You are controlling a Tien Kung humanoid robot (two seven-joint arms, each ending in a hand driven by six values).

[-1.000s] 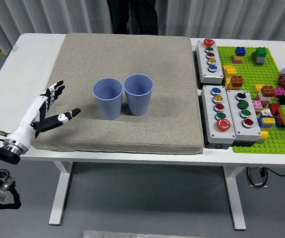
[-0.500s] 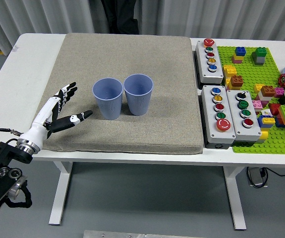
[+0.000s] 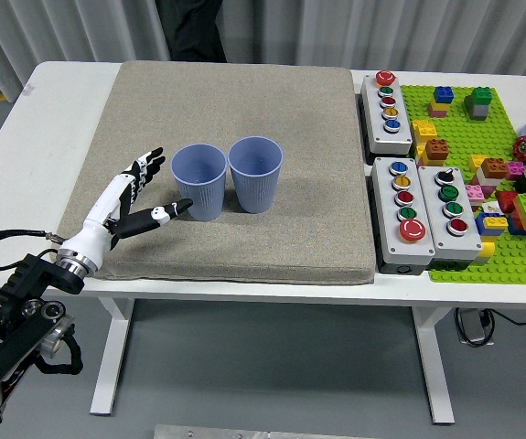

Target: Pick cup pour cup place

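Note:
Two blue ribbed cups stand upright side by side on the grey mat (image 3: 272, 91): the left cup (image 3: 198, 182) and the right cup (image 3: 255, 174). My left hand (image 3: 157, 183) reaches in from the lower left, fingers spread open, just left of the left cup. Its thumb tip is at the cup's lower side, its fingers (image 3: 146, 164) near the rim level. It holds nothing. The right hand is not in view.
Three grey button boxes (image 3: 387, 101) (image 3: 404, 212) (image 3: 451, 210) stand right of the mat. A green baseplate (image 3: 468, 137) with several toy bricks lies at the far right. A person in dark clothes (image 3: 189, 27) stands at the table's far side.
My left hand has moved right and forward over the mat, from near the mat's left edge to right beside the left cup. The person has shifted left.

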